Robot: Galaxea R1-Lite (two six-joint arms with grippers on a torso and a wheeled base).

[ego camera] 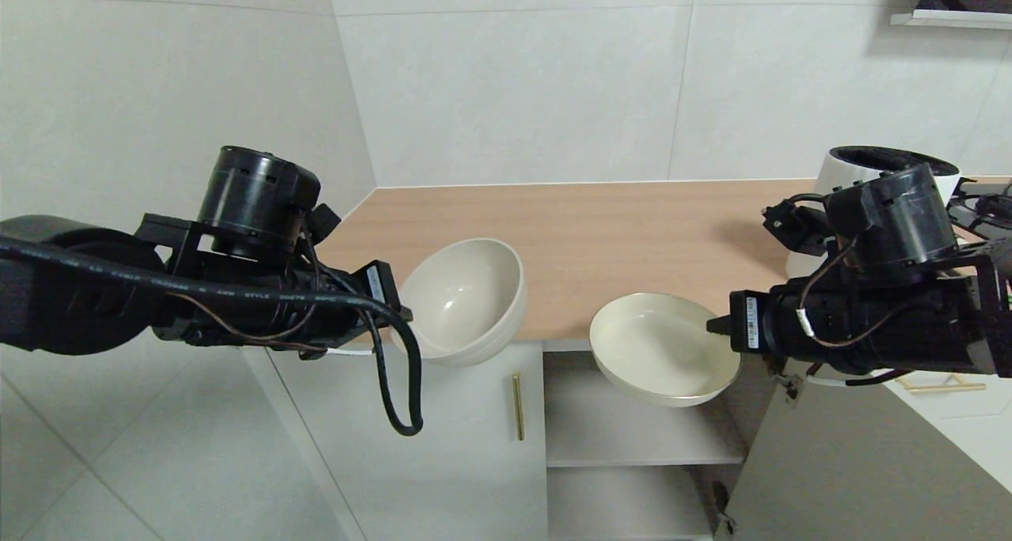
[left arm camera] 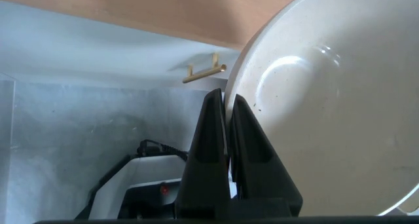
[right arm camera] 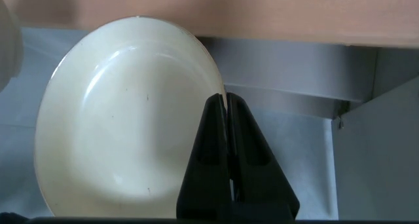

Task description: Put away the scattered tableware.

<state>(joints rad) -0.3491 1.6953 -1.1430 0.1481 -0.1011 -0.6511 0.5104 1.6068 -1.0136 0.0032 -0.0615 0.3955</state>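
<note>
My left gripper is shut on the rim of a deep cream bowl, which hangs tilted in the air before the wooden counter's front edge. My right gripper is shut on the rim of a shallow cream plate, held in front of the open cabinet below the counter.
The cabinet holds bare white shelves, and its door swings open on the right. A closed door with a brass handle stands beside it. A white appliance stands on the counter at the far right. Tiled walls meet at the left corner.
</note>
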